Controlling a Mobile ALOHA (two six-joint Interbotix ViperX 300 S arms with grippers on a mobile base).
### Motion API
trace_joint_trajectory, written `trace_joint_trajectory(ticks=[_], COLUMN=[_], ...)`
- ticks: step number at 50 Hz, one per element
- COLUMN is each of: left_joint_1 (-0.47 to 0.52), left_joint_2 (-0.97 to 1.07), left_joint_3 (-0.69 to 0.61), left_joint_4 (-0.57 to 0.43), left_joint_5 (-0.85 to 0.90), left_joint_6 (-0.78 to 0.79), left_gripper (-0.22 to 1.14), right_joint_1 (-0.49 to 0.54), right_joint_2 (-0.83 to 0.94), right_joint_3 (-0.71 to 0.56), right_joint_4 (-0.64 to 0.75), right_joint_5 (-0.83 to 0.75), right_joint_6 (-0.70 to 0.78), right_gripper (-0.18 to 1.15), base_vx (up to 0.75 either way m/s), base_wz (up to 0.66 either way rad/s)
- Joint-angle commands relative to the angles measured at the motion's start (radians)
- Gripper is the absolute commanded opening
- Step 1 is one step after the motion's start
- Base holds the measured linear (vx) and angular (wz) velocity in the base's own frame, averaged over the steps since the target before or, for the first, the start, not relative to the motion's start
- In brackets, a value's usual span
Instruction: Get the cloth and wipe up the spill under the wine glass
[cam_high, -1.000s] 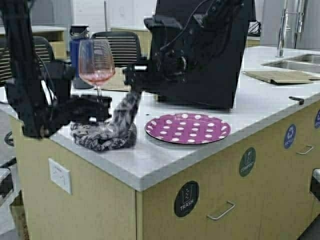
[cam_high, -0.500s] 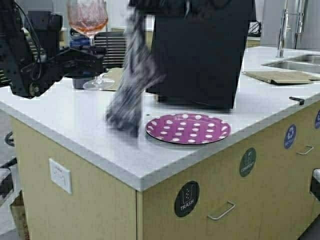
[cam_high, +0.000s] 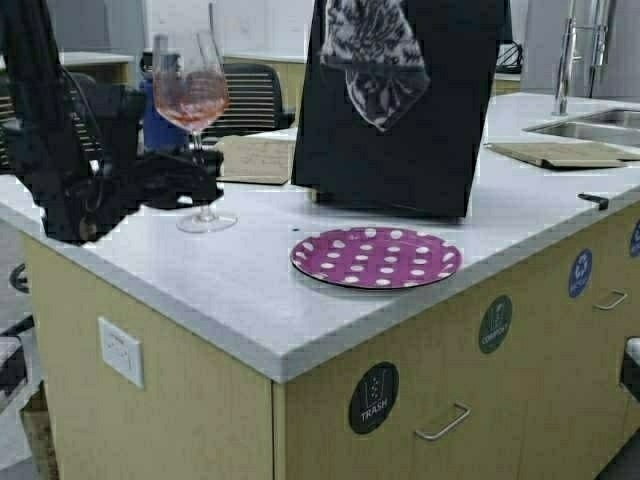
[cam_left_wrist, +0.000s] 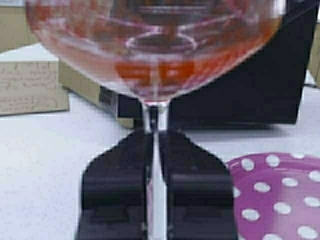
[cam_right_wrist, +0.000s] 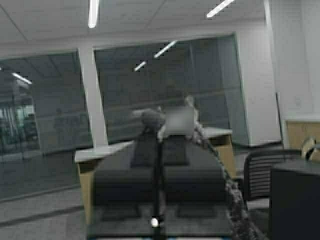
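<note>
A purple plate with white polka dots (cam_high: 376, 257) lies flat on the white countertop (cam_high: 250, 290), near its front edge. Behind the plate stands a large black box-like object (cam_high: 440, 130). A tan board (cam_high: 255, 158) lies on the counter to the left of that box, and a similar one (cam_high: 560, 152) rests beside the sink (cam_high: 600, 125) — the faucet (cam_high: 568, 55) rises behind it. A dark blue bottle (cam_high: 152, 120) stands at the back left, before a black office chair (cam_high: 250, 95). The cabinet fronts carry round labels — one reads TRASH (cam_high: 373, 397).
</note>
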Motion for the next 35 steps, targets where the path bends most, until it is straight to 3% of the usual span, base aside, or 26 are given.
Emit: trace_joint_trajectory(ticks=[1, 28, 35], left_joint_1=[-0.002, -0.003, -0.003], left_joint_2=[0.034, 0.196, 0.213], left_joint_3=[-0.064, -0.164, -0.175], left_joint_4=[0.005, 0.014, 0.018], left_joint_5=[-0.006, 0.0, 0.0], left_joint_6=[0.003, 0.008, 0.029], left_gripper=[0.11, 0.15, 0.27], right_joint_1=[0.003, 0.003, 0.003], right_joint_2=[-0.084, -0.13, -0.13], right_joint_3=[0.031, 0.087, 0.1], right_joint_4=[-0.003, -0.006, -0.006], right_joint_5=[-0.038, -0.06, -0.06], right_joint_6=[-0.003, -0.031, -0.031], right_gripper=[0.06, 0.06, 0.06], base_vx=[0.0, 0.0, 0.0], base_wz=[0.0, 0.0, 0.0])
